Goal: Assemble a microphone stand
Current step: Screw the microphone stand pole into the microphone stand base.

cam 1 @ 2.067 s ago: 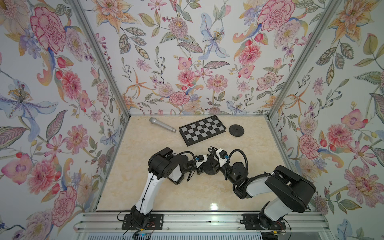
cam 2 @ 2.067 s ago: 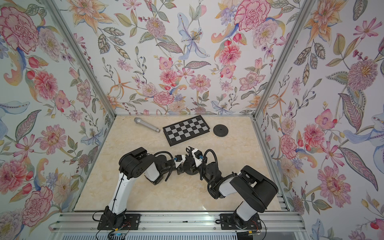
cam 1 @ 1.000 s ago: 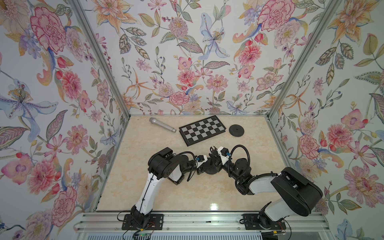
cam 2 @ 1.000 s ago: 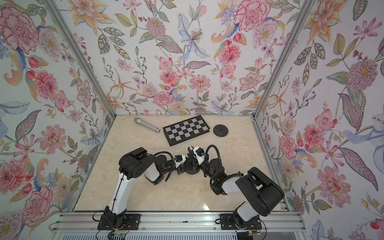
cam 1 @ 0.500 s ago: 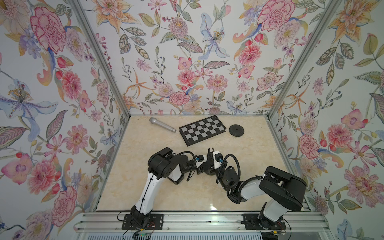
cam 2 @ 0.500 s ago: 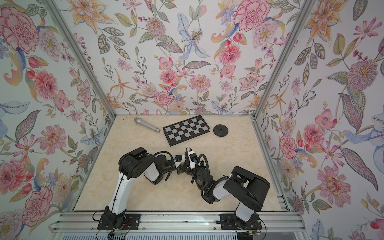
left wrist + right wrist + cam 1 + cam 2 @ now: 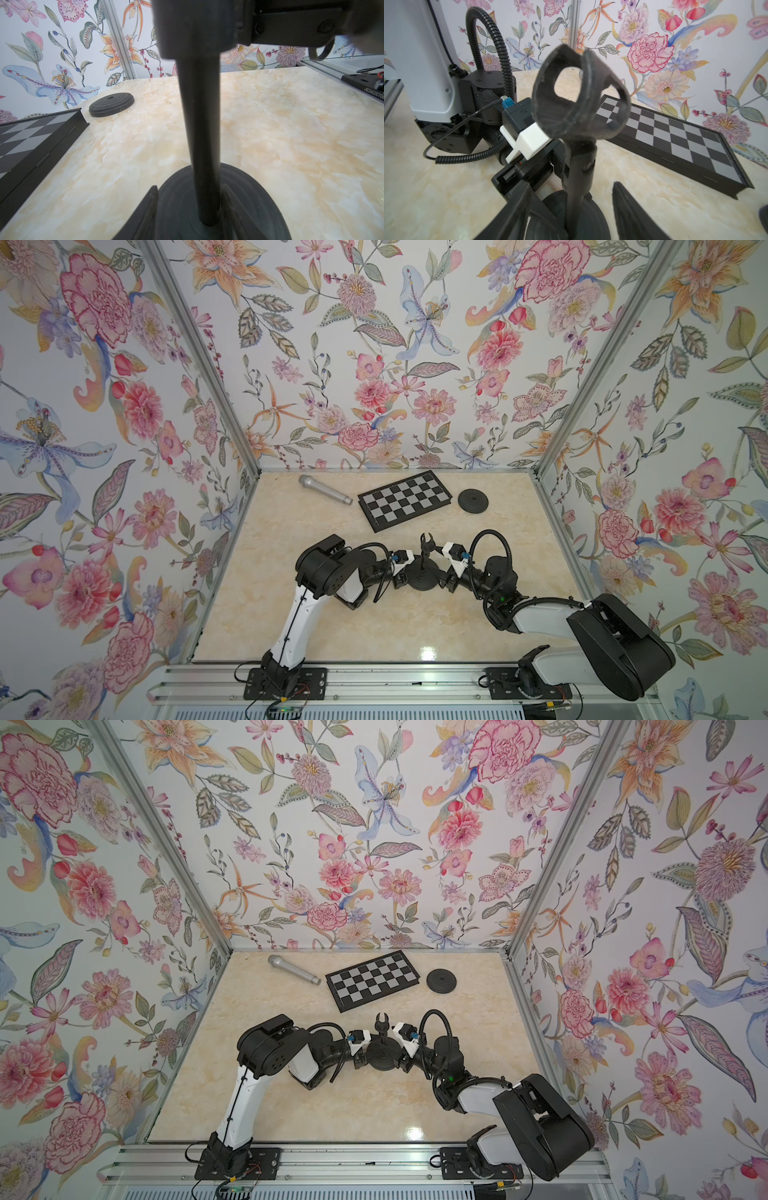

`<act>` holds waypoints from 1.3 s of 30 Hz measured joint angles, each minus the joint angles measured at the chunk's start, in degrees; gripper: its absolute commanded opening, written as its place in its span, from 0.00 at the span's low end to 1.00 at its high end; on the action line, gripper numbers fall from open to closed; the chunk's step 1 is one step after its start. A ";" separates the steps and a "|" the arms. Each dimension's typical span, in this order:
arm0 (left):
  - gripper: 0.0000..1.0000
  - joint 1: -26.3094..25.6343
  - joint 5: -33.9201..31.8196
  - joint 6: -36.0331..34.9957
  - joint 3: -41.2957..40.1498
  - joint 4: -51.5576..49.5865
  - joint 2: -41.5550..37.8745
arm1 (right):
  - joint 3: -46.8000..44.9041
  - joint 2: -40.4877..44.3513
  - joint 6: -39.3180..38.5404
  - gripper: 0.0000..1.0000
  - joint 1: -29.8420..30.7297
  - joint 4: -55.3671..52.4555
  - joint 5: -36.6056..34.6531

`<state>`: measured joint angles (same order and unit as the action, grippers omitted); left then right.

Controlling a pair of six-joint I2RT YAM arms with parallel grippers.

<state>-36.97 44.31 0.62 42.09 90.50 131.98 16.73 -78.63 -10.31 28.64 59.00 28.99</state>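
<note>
Squarely mid-table, the microphone stand (image 7: 381,1053) is upright with a gripper on each side.
Its pole (image 7: 578,176) rises straight from the round stand base (image 7: 422,578) and carries the forked clip (image 7: 571,122) on top. The left gripper (image 7: 402,576) is part open just above the stand base, one finger (image 7: 150,205) on either side of the pole in the left wrist view. The right gripper (image 7: 571,185) has its jaws apart, one on either side of the pole and clear of it. Toward the back wall lie the silver microphone (image 7: 324,488), the chessboard (image 7: 405,499) near it and a second black disc (image 7: 473,502) just beside the board, all well apart from the stand on the marbled table (image 7: 332,622).
</note>
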 measured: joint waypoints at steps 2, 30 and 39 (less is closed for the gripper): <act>0.49 0.00 0.00 0.00 0.00 0.00 0.00 | 2.45 -0.83 -0.50 0.62 -1.75 -1.38 4.07; 0.50 0.00 -1.86 -0.26 -0.44 -0.39 0.00 | 2.14 -14.03 12.92 0.00 19.80 20.76 -49.24; 0.50 0.04 -1.84 -0.26 -0.52 -0.31 0.00 | 1.92 -15.61 11.58 0.52 21.00 21.92 -47.67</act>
<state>-36.93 42.48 0.36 41.56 90.19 131.98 18.65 -94.24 1.28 49.65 80.93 -18.68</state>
